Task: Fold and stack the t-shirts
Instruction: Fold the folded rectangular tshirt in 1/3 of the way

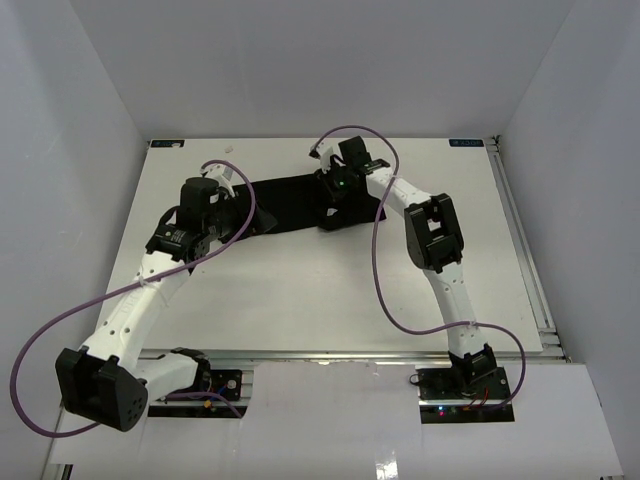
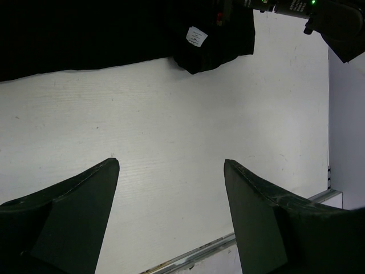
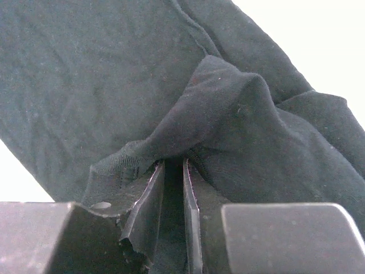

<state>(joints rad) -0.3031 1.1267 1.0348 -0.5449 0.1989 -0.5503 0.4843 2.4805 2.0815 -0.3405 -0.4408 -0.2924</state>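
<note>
The white counter (image 1: 330, 300) carries the black t-shirt (image 1: 290, 205), lying crumpled across its far middle. The right end effector (image 3: 171, 165) is slightly open and opening at a raised fold of the t-shirt. The left end effector (image 2: 171, 165) hangs released near the t-shirt's left end. A white tag (image 2: 196, 36) shows.

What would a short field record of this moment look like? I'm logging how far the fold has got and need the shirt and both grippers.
shirt: black t-shirt, lying as a band across the far part of the table
tag: white tag showing
left gripper: open, empty, over bare table near the shirt
right gripper: slightly open and opening, at a raised fold of the shirt
stack: none seen, one shirt only
</note>
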